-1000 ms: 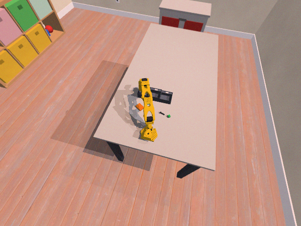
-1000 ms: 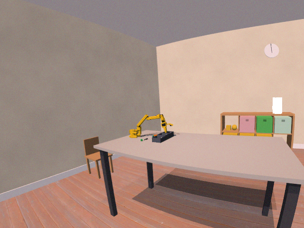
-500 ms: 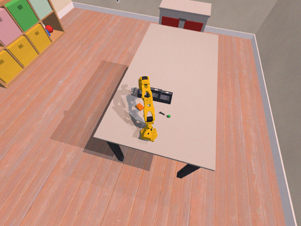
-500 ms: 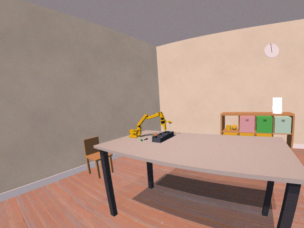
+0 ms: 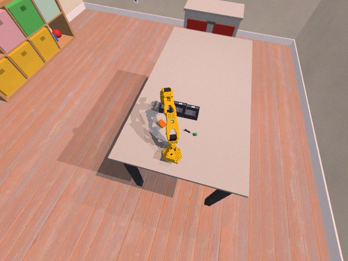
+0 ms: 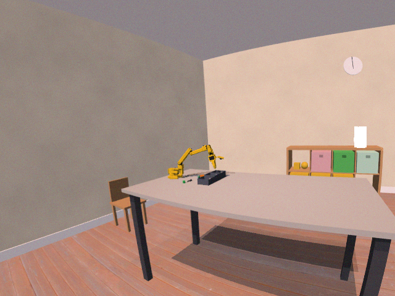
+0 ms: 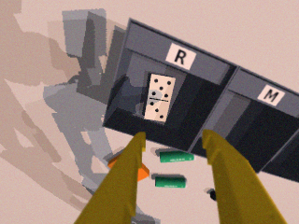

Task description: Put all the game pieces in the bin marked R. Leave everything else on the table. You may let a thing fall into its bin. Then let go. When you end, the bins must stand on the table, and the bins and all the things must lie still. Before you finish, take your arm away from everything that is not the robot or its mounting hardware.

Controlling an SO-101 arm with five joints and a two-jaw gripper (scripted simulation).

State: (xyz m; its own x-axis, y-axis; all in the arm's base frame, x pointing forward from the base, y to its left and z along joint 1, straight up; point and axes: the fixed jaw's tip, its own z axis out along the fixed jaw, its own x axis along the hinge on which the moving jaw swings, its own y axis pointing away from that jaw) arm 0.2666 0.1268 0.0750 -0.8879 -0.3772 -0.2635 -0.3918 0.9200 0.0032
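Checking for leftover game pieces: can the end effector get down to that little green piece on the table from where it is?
Probably yes. The end effector hangs open and holds nothing above bin R; the green piece lies in the open near the arm's base.

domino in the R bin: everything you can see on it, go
The domino is a flat cream tile, matte, with black pips and a dark line across its middle: five pips on the upper half, three on the lower. It lies face up inside the R bin, long axis roughly across the bin, slightly tilted. Whether it leans on a wall is unclear. The gripper is open above it, not touching.
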